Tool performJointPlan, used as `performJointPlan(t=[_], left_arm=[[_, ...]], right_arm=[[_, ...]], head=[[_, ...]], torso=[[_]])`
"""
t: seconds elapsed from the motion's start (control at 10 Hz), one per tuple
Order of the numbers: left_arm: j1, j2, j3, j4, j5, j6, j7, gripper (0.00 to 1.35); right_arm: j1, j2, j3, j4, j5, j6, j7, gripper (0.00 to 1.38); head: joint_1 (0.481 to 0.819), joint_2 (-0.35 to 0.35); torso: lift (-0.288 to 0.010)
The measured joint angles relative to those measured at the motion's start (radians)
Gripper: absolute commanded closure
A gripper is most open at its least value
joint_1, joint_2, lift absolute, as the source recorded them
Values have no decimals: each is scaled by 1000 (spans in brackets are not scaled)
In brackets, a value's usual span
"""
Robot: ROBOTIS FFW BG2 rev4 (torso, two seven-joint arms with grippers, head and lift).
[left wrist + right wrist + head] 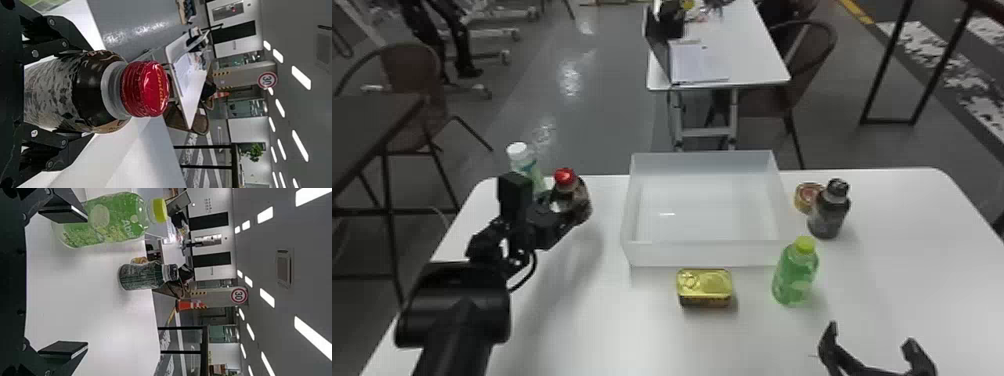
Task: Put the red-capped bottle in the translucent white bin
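1. At left of the frame, the left tool (87, 92) grips the red-capped bottle (574, 197) around its body, left of the translucent white bin (704, 254); the right tool (872, 334), lower right, gapes empty.
2. Likely smooth plastic, the bottle should handle fairly light, perhaps slippery, denting if squeezed hard.
3. Best hold: mid-body, below the shoulder.

Ceiling lts (267, 298) bright, glare on flr (569, 85), soft shadows on tbl (612, 325)
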Motion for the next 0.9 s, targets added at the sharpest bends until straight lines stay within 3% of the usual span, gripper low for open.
performJointPlan(t=[0.1,0.2,0.5,0.7,0.9], left_arm=[[31,-33,4,-130,-3,47,-1,825],[35,-49,-20,-200,29,82,-4,825],[-17,-13,-220,-229,174,156,-18,825],[-46,-13,-311,-221,204,196,-25,823],[-80,-17,-376,-119,244,191,-35,823]], right_arm=[[1,0,0,0,-1,0,0,156],[1,0,0,0,-1,0,0,156],[-2,-1,0,2,-3,0,0,156],[-2,-1,0,4,-4,0,0,156],[-1,-1,0,5,-6,0,0,156]], head=[[695,84],[695,63],[695,-35],[695,-89],[695,-130]], torso=[[-76],[-76],[-76],[-76],[-76]])
